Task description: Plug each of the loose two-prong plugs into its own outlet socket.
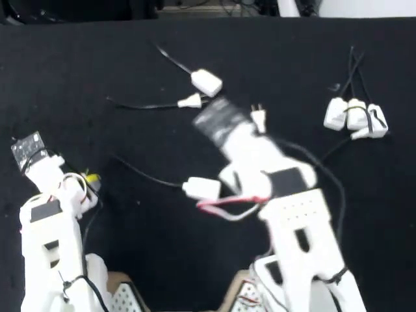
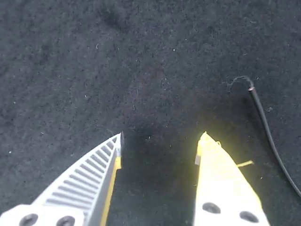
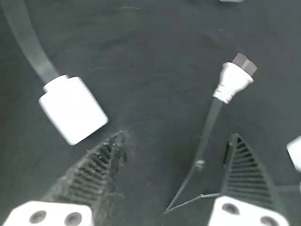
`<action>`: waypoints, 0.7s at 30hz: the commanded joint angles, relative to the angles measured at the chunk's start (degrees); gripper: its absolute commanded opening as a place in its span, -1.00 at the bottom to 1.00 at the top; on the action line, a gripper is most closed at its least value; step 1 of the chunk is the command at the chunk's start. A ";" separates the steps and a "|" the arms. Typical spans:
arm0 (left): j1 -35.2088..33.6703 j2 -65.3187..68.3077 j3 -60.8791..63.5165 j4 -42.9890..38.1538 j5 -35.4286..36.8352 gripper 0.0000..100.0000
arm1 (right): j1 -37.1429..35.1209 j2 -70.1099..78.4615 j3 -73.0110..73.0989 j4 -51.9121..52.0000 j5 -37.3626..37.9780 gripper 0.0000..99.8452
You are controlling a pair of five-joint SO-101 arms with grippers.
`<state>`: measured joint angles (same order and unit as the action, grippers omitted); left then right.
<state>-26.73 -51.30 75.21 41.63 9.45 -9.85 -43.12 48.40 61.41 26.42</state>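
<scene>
My right gripper (image 1: 216, 121) hangs over the table's middle, fingers open with nothing between them (image 3: 176, 136). Beyond its fingertips lie a white outlet socket (image 3: 73, 109) on a cable and a white plug (image 3: 233, 75) whose thin cable runs back between the fingers. From above I see a socket (image 1: 207, 82), a plug (image 1: 190, 101) beside it, a two-prong plug (image 1: 259, 118) by the arm, and another socket (image 1: 203, 188) lower down. My left gripper (image 1: 29, 149) sits at the far left, open over bare black cloth (image 2: 162, 139).
Three white plug-and-socket pieces (image 1: 354, 116) with black cables are bunched at the right. A black cable end (image 2: 263, 122) lies beside my left gripper. The table (image 1: 97, 58) is covered in black cloth. Both arm bases stand at the front edge.
</scene>
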 commanded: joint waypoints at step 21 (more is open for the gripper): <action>0.57 -0.26 -2.07 -0.26 -0.53 -0.49 | 12.22 71.43 -49.19 -12.40 -17.93 -0.54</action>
<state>-26.73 -51.30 75.21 41.63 9.45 1.32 22.73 9.98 44.97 9.45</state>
